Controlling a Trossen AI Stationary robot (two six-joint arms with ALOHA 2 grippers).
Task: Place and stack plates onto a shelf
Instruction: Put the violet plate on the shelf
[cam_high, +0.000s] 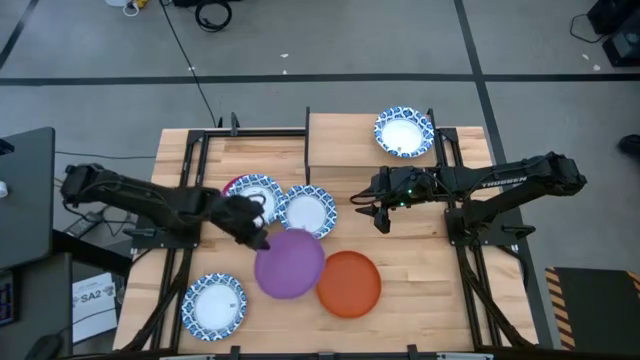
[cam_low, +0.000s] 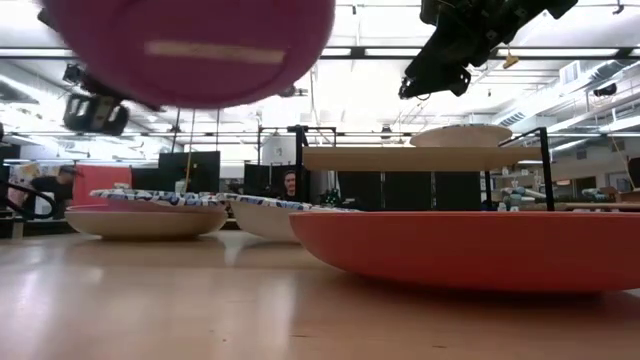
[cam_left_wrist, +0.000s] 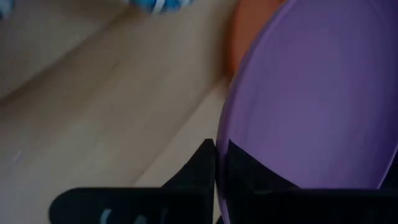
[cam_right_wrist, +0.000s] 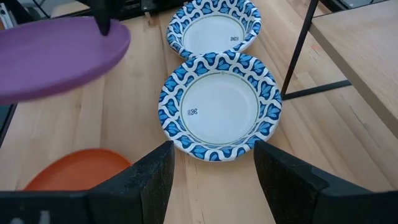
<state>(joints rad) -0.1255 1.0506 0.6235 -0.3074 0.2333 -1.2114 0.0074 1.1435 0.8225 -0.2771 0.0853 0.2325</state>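
Observation:
My left gripper (cam_high: 258, 235) is shut on the purple plate (cam_high: 290, 262), which hangs in the air over the table's middle and fills the top of the low view (cam_low: 190, 50). My right gripper (cam_high: 380, 215) hovers open above the table, right of a blue-rimmed white plate (cam_right_wrist: 219, 106). That plate overlaps a second blue-rimmed one (cam_high: 253, 195), under which the magenta plate (cam_high: 232, 185) shows. The orange plate (cam_high: 350, 283) and another blue-rimmed plate (cam_high: 214, 305) lie flat near the front edge. The shelf (cam_high: 345, 140) carries one blue-rimmed plate (cam_high: 404, 132). My left gripper (cam_left_wrist: 216, 149) pinches the purple plate's rim (cam_left_wrist: 225, 134) between its two fingers, one finger (cam_left_wrist: 199, 165) on each face. It comes from the table's left at the plate's left edge. The plate is lifted clear of the table, tilted, reaching out away from the fingers.
The shelf's thin black legs (cam_right_wrist: 301, 43) stand just beyond the two overlapping blue-rimmed plates. Black frame rails (cam_high: 190, 160) run along both sides of the table. Bare wood lies right of the orange plate (cam_low: 470, 250). People show in the room behind.

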